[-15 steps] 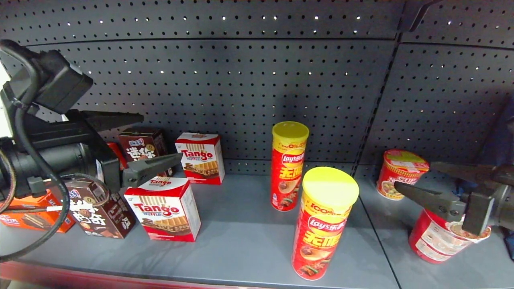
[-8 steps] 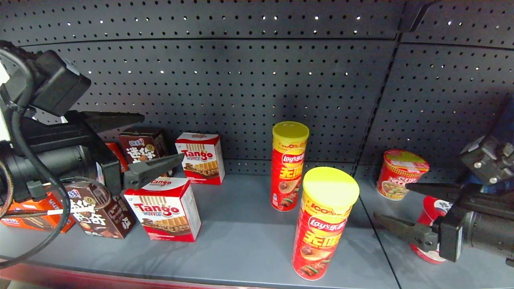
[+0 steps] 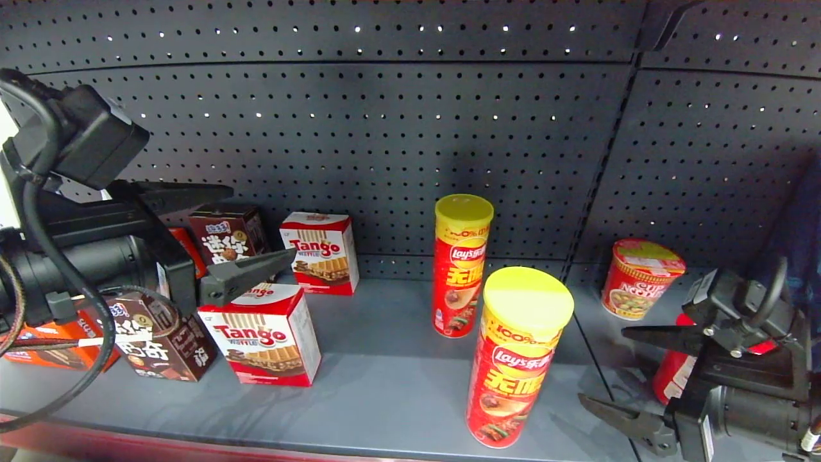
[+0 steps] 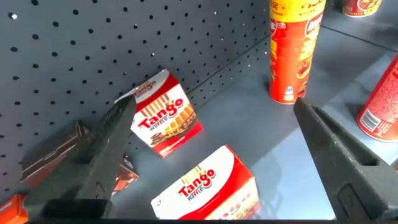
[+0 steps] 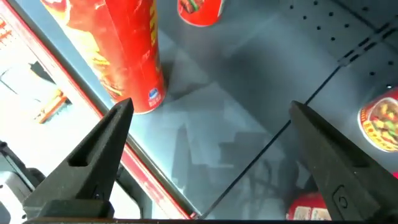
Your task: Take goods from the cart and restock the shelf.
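**Shelf inspection: both claws wide open and empty, goods standing on the shelf**

1. The left gripper hangs over the left part of the shelf. Its jaws are spread wide with nothing between them. In the head view its lower finger sits just above the top of the front wafer box, and no contact can be confirmed.

2. The right gripper is low at the shelf's front edge, to the right of the front chip can. Its jaws are likewise fully apart and hold nothing.

3. Goods on the shelf, left to right:
- An orange box lies at the far left, partly hidden by the left arm.
- The front chocolate box is just beside it, and the rear chocolate box stands against the pegboard.
- The front wafer box is near the edge, and the rear wafer box stands upright close to the back panel.
- The rear chip can is upright in mid-shelf. The front chip can is upright too, nearer the edge and apart from it (both with yellow lids).
- An upright noodle cup stands in the right bay towards the back.
- A second red cup sits nearer the front, largely hidden behind the right gripper. I cannot tell whether it is upright or tipped.
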Motion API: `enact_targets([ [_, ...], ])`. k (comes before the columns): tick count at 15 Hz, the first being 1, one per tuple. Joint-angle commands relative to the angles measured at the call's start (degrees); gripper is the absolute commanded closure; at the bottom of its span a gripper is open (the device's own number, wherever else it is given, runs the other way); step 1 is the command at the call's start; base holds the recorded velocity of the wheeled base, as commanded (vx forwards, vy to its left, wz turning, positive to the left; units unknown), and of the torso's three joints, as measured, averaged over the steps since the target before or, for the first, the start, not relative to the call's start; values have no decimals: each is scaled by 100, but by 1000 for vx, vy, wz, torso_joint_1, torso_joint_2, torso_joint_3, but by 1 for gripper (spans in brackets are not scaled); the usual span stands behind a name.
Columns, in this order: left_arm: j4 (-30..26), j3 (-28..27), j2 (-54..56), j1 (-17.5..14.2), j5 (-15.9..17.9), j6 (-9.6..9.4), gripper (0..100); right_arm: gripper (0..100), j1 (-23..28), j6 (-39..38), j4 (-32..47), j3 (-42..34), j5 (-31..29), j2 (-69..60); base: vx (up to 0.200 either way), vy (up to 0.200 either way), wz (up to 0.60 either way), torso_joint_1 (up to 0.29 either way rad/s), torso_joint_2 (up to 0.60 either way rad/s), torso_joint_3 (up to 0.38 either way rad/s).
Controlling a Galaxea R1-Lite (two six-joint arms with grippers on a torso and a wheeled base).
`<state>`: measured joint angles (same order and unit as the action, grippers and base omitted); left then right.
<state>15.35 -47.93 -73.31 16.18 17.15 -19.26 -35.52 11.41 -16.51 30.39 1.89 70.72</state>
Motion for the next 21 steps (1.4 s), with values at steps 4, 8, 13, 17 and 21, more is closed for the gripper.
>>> enact_targets([
  [4, -5, -5, -51, -1, -19, -7, 0, 0, -25, 230, -2, 46, -215, 478, 0, 0, 0, 0, 0, 0],
  [8, -5, 82, -25, -9, -37, -7, 0, 0, 2, 186, -2, 37, -391, 575, 0, 0, 0, 0, 0, 0],
  [13, -5, 118, -7, -27, -28, -7, 0, 0, -25, 195, -2, 107, -382, 575, 0, 0, 0, 0, 0, 0],
  [17, -5, 118, -7, -18, -37, -7, 0, 0, -7, 195, -2, 107, -382, 601, 0, 0, 0, 0, 0, 0],
  [21, 3, 170, -7, -27, -28, -7, 0, 0, 19, 204, -2, 222, -409, 803, 0, 0, 0, 0, 0, 0],
])
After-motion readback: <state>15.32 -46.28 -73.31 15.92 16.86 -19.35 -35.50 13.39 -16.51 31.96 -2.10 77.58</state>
